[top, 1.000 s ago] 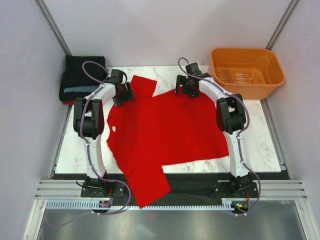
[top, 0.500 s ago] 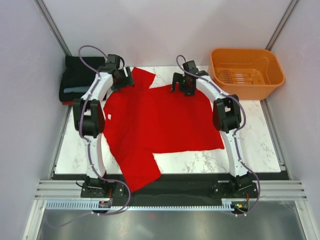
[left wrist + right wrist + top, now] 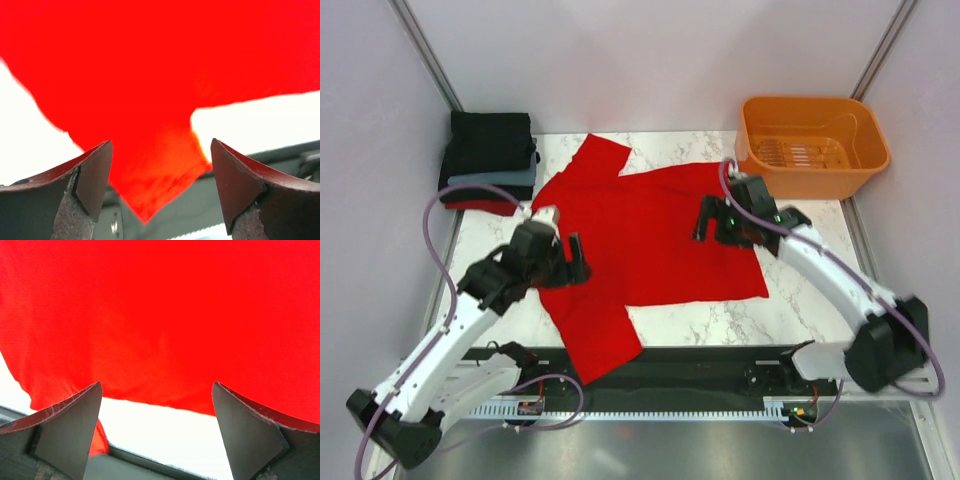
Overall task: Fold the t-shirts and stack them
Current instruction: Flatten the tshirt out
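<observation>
Red t-shirt (image 3: 650, 235) spread flat | left gripper (image 3: 161, 144) parted above its left edge | right gripper (image 3: 156, 385) parted above its right side | folded t-shirts (image 3: 488, 165) stacked far left

We see a plain bright red t-shirt (image 3: 650, 240) on a white marble table (image 3: 820, 300) veined with grey. We also make out a black shirt (image 3: 490, 140), a slate-blue shirt (image 3: 492, 180) and a red shirt (image 3: 480, 205), all unpatterned. The basket (image 3: 810, 101) is solid orange.
</observation>
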Robot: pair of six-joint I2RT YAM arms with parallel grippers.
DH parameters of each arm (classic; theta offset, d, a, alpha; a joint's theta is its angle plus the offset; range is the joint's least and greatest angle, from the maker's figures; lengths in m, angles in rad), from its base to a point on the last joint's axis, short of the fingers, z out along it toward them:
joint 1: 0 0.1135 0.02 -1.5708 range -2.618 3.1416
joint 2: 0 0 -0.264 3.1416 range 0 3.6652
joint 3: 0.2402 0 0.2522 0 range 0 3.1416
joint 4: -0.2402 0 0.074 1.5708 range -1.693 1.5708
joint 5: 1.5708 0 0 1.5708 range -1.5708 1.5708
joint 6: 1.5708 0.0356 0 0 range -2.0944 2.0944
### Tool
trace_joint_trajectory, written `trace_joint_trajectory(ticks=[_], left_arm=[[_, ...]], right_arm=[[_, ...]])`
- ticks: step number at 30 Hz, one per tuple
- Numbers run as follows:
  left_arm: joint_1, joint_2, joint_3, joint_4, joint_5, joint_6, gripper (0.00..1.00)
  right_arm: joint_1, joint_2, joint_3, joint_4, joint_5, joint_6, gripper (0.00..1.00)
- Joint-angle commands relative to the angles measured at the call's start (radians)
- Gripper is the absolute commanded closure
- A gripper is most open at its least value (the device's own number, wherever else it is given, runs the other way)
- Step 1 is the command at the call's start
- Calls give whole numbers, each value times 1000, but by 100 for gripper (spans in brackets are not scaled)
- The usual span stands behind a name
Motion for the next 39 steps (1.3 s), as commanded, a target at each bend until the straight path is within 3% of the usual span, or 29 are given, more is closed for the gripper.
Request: trace_joint_trajectory(ticks=[1,6,9,10,11,12,14,16,21,33,39], left_arm=[[-31,-107,-171,-118,14,-220,15],[-141,-141,-268,-138,30,-401,23],[-307,-115,-313,-131,-33,-545,26],[-512,-56,-357,-120,-80,-719,26],[-515,-55,-357,-120,-102,-720,26],[-603,-35,-368,-124,-121,-760,26],[-663,-18,-383,-123,-136,-840,27],[-721,6,-411,-117,-127,-889,34],[-895,45,-466,-101,-110,-1013,37],[-926,66,-523,-34,-141,-1055,54],[-926,80,-511,-25,-170,-1039,84]], right_arm=[[19,-213,-256,-3,91,139,2],[21,-493,-452,-81,192,258,2],[19,-558,-518,-117,202,307,2],[21,-572,-551,-141,209,328,2],[21,-572,-552,-141,209,329,2],[21,-574,-561,-149,209,330,2],[21,-578,-564,-155,209,329,2],[19,-584,-564,-159,208,324,2],[21,-577,-576,-147,217,322,2],[21,-543,-628,-81,221,322,2],[21,-566,-621,-92,278,329,2]])
